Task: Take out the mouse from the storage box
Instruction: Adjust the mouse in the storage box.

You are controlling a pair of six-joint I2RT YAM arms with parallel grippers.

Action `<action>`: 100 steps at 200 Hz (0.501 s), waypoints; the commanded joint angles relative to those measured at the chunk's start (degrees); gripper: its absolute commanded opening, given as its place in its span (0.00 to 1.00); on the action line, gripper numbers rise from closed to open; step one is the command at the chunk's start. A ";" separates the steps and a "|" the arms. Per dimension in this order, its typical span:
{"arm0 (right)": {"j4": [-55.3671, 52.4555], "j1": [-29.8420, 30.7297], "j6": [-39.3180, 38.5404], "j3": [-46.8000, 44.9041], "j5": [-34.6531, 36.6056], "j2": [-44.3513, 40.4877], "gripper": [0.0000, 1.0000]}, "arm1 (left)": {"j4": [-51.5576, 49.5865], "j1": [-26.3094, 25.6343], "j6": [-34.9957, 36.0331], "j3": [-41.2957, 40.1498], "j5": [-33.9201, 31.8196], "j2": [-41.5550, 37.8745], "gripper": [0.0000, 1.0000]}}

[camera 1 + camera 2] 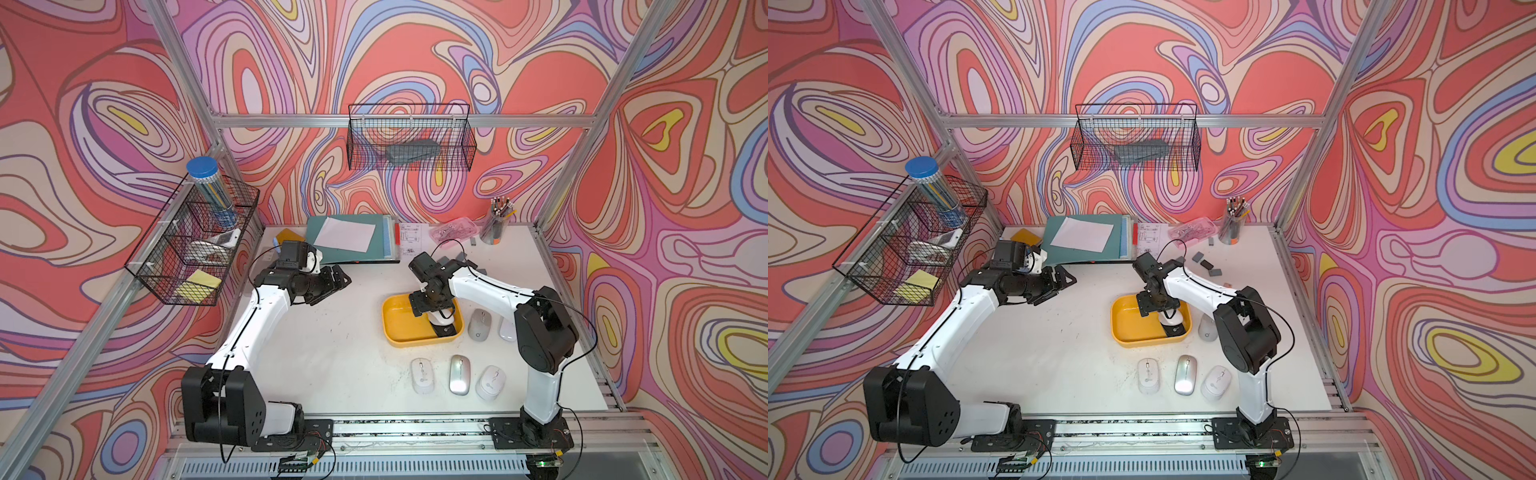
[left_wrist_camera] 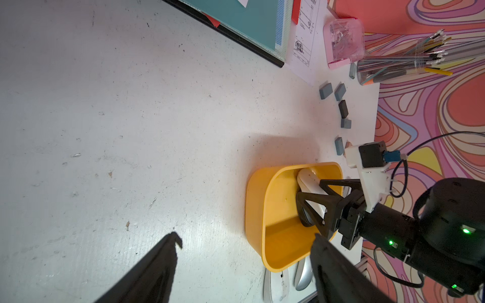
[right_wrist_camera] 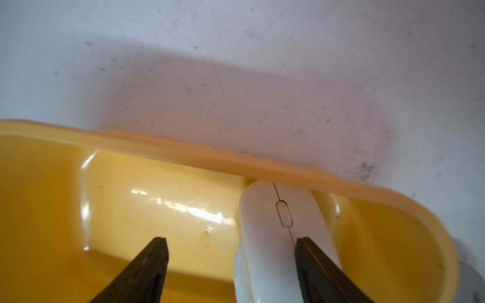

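Note:
The yellow-orange storage box [image 1: 392, 328] [image 1: 1127, 328] stands right of the table's middle. One white mouse [image 1: 442, 319] [image 1: 1172, 321] [image 3: 262, 223] lies inside, along the box's right wall. My right gripper [image 1: 430, 313] [image 3: 231, 240] reaches down into the box and is open. One of its fingers [image 3: 315, 262] lies over the mouse, and the other stands apart over the bare box floor. My left gripper [image 1: 338, 286] [image 2: 246, 237] hovers open over the table, left of the box [image 2: 278, 236], with nothing in it.
Several mice [image 1: 459, 374] lie on the table in front of and right of the box. Folders with paper [image 1: 353, 243], a pink case [image 1: 453, 226], a pencil cup [image 1: 496, 224] and small grey blocks [image 1: 1204, 264] sit at the back. Wire baskets [image 1: 195, 249] hang on the frame.

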 commanded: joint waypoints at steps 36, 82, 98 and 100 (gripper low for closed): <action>2.99 3.34 3.92 4.40 -12.95 5.03 0.76 | -0.48 -0.36 0.70 -0.06 0.31 0.22 0.83; 0.77 3.55 0.24 5.44 -2.06 -1.72 0.80 | -0.42 -0.37 0.77 0.08 0.55 0.16 0.83; -2.61 2.84 -2.15 6.23 3.69 -1.93 0.82 | -0.34 -0.36 0.73 0.07 0.55 0.07 0.83; -3.02 2.60 -2.42 6.28 4.12 -1.84 0.82 | -0.28 -0.36 0.70 0.09 0.51 0.01 0.83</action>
